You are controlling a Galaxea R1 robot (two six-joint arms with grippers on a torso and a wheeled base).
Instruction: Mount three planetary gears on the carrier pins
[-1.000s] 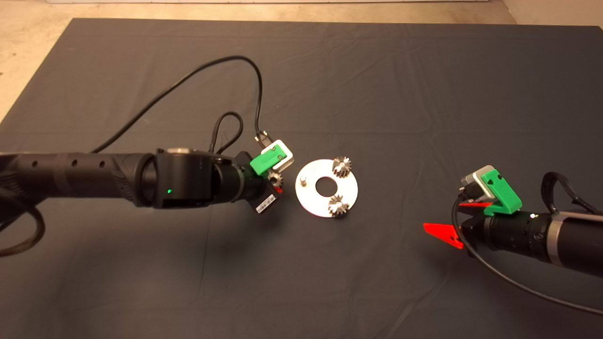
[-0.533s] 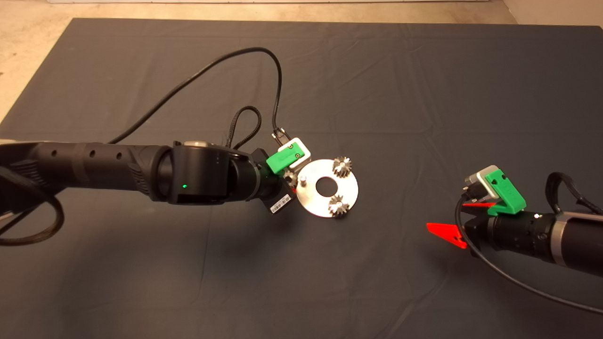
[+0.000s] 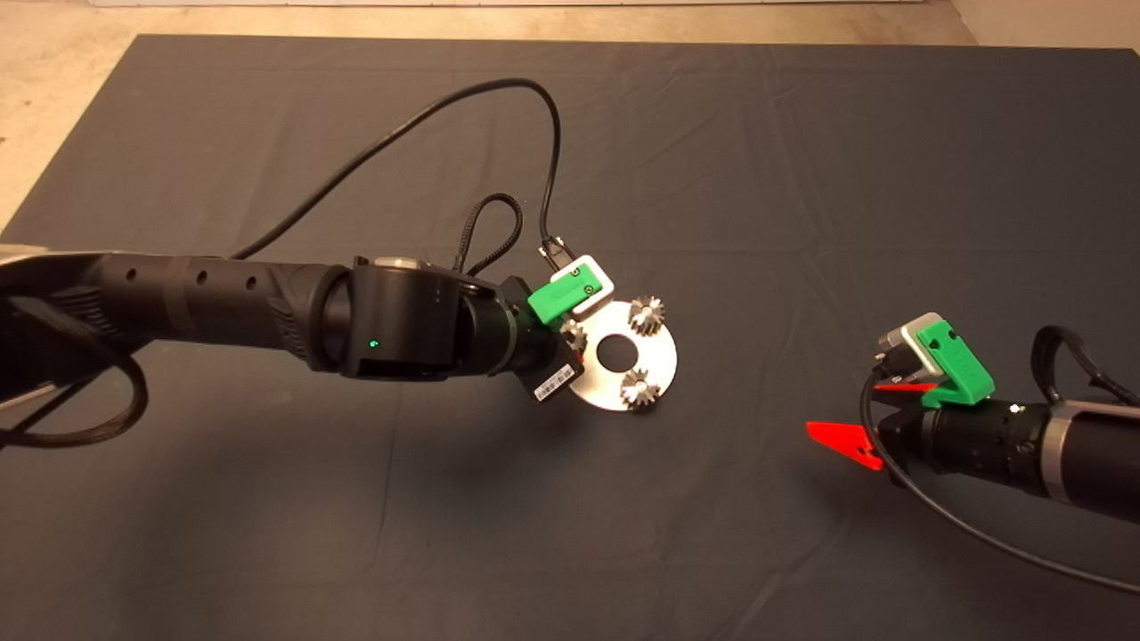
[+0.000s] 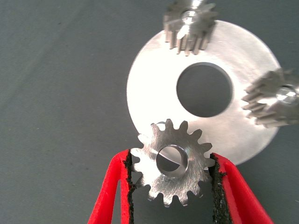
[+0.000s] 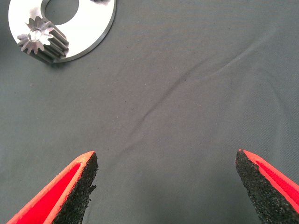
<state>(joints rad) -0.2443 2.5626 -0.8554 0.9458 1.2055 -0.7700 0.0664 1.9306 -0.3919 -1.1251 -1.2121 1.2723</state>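
In the head view, the left end effector [image 3: 570, 343] is reaching in over the dark mat [image 3: 802, 178] on the counter, sitting at the near-left edge of the silver disc [image 3: 657, 358]. Two planetary gears are sitting on the disc, one at its far side [image 3: 647, 313] and one at its near side [image 3: 639, 388]. The right end effector [image 3: 868, 414] is waiting well apart from the disc, low at the right.

In the left wrist view, the left end effector's pads [image 4: 216, 186] are pressing against the teeth of a third gear [image 4: 171, 162], gripping it flat over the disc's rim [image 4: 149, 98]. A carrier pin [image 4: 161, 126] is peeking out just behind the gear's edge.

In the right wrist view, the right end effector [image 5: 166, 179] is standing wide open, holding nothing above bare mat.
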